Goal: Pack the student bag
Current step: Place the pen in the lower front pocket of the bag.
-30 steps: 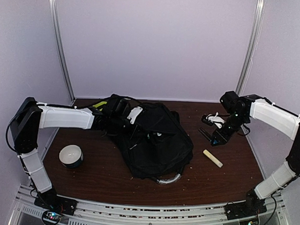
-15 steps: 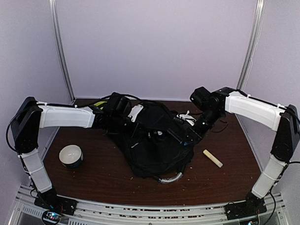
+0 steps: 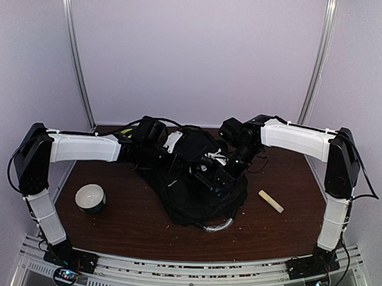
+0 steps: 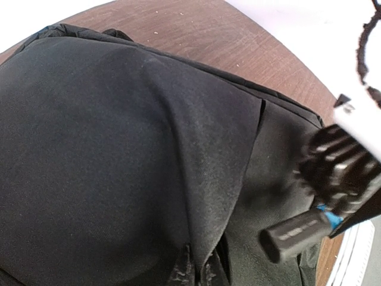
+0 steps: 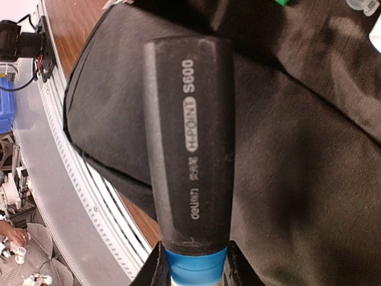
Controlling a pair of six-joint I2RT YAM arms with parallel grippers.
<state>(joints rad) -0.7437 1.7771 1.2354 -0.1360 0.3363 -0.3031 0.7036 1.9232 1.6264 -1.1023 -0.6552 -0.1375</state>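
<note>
The student bag [image 3: 195, 203] lies crumpled in the middle of the table [image 3: 125, 225]. The right gripper [image 3: 216, 175] is clenched around a black marker [image 5: 189, 143] with a blue band, above the bag's right part. The left gripper [image 3: 172, 156] is near the bag's middle, and I cannot tell whether it grips.

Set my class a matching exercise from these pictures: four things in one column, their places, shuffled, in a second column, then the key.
Things
1. student bag
2. black marker
3. round white item
4. pale stick

Places
A. clamped in the right gripper, above the bag
B. on the left side of the table, apart from the bag
C. in the middle of the table
D. lying on the table, right of the bag

Pairs: 1-C, 2-A, 3-B, 4-D
</note>
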